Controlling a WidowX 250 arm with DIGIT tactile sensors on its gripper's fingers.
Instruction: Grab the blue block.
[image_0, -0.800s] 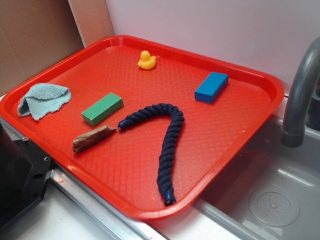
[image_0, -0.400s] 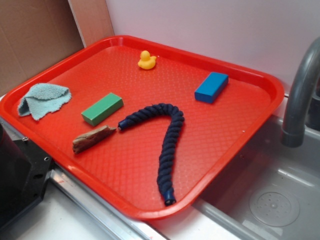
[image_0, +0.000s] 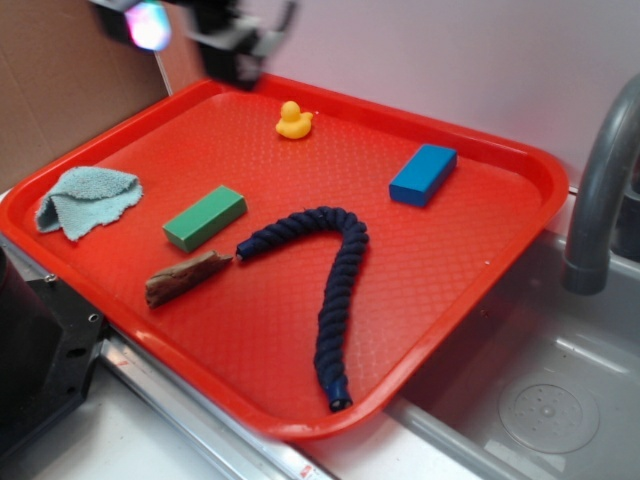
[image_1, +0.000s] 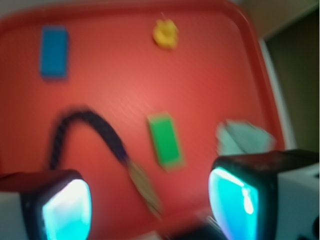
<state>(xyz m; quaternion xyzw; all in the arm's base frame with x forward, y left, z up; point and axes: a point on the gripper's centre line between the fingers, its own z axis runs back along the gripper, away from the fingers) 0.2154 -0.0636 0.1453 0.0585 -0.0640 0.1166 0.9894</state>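
The blue block (image_0: 423, 174) lies flat on the red tray (image_0: 455, 265) near its far right rim. In the blurred wrist view the blue block (image_1: 54, 51) shows at the upper left. My gripper (image_0: 238, 62) hangs blurred above the tray's far left corner, well to the left of the block and high over the tray. From the wrist, the gripper (image_1: 155, 200) is open, its two fingers wide apart with nothing between them.
On the tray also lie a green block (image_0: 204, 217), a dark navy rope (image_0: 335, 270), a yellow duck (image_0: 293, 120), a light blue cloth (image_0: 88, 198) and a wood piece (image_0: 185, 277). A grey faucet (image_0: 600, 180) and sink (image_0: 540, 400) stand to the right.
My gripper has come into the exterior view at the top left, where no arm showed before. Nothing on the tray has moved.
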